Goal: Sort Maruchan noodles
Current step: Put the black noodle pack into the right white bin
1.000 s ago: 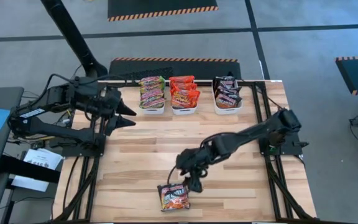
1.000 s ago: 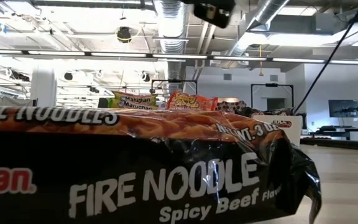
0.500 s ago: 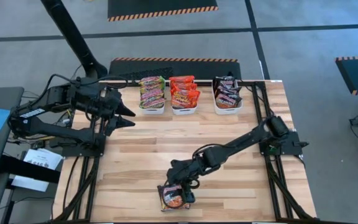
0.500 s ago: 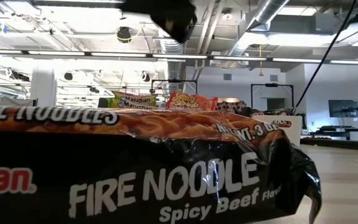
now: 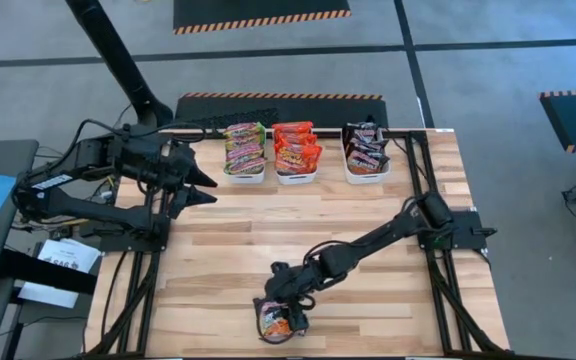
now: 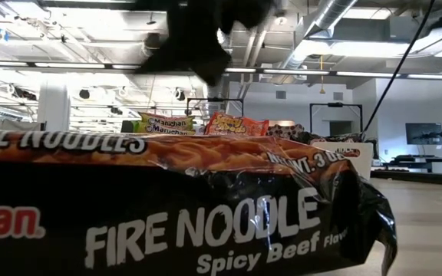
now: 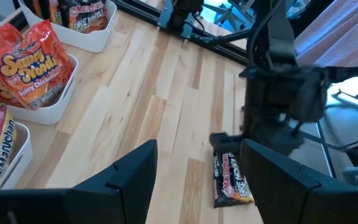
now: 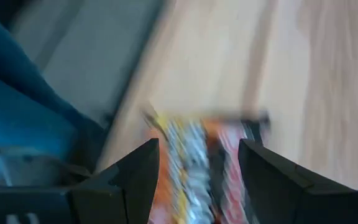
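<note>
while the left arm waits at the upper left of the high view, the right arm has swung down toward the bottom middle of the frame. a second ago its claw was a little above and to the right of the last loose packet; now the right gripper [image 5: 286, 318] sits right over the black fire noodle packet [image 5: 277, 320] near the bottom edge of the table [image 5: 368, 300]. its two fingers are spread apart with the packet showing between them, so nothing is grabbed yet. i think a pick is about to start, and this packet likely belongs in the right bin [image 5: 365, 170] with the other dark ones. the right arm is stretched long and low across the wood. the left gripper [image 5: 206, 186] hangs with fingers apart too, holding nothing, beside the left bin [image 5: 245, 176].
</note>
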{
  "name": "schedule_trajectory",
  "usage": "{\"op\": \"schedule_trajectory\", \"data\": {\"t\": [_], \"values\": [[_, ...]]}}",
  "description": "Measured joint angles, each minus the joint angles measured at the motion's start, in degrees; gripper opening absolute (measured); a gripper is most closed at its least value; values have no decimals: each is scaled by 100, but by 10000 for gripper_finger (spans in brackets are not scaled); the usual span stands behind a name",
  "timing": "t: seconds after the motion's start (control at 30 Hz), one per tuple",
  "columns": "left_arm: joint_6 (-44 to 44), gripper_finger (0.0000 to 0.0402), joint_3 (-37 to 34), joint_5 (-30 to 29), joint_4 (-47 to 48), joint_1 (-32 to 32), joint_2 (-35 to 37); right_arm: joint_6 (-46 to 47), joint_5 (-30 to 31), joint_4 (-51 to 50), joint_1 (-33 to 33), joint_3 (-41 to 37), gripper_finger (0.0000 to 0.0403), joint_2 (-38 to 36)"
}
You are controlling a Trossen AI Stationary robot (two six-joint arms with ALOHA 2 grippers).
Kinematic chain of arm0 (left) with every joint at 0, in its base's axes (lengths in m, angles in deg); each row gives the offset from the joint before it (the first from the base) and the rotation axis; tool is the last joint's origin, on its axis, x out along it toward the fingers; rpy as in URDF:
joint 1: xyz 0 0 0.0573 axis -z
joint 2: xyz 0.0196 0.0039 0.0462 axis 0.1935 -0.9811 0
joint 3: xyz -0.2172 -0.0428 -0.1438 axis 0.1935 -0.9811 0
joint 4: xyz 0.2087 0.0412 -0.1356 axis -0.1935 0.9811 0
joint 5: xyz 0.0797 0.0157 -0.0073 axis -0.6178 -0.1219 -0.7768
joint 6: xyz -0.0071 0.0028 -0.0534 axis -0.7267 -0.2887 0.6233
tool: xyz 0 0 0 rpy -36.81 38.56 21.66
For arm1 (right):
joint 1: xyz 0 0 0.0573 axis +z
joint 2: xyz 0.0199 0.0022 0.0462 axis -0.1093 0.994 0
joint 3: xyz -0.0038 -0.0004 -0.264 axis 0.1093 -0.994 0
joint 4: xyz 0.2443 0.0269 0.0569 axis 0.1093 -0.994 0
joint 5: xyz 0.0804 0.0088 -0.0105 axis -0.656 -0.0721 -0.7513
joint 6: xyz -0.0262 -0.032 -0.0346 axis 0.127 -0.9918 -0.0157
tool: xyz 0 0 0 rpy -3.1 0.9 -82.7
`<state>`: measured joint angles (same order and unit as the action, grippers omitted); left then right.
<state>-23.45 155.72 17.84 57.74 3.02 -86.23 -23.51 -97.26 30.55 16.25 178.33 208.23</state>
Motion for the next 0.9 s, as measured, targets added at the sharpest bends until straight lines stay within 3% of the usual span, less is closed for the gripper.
{"op": "schedule_trajectory", "data": {"t": [0.3,0.67,0.9], "values": [[-19,217,2,-5,53,0,-35,27,98,-178,87,144,244,438],[-21,217,2,-139,119,-2,-92,7,162,-1350,183,682,244,954],[-21,217,2,-137,123,-2,-114,606,675,-1902,170,840,238,1027]]}}
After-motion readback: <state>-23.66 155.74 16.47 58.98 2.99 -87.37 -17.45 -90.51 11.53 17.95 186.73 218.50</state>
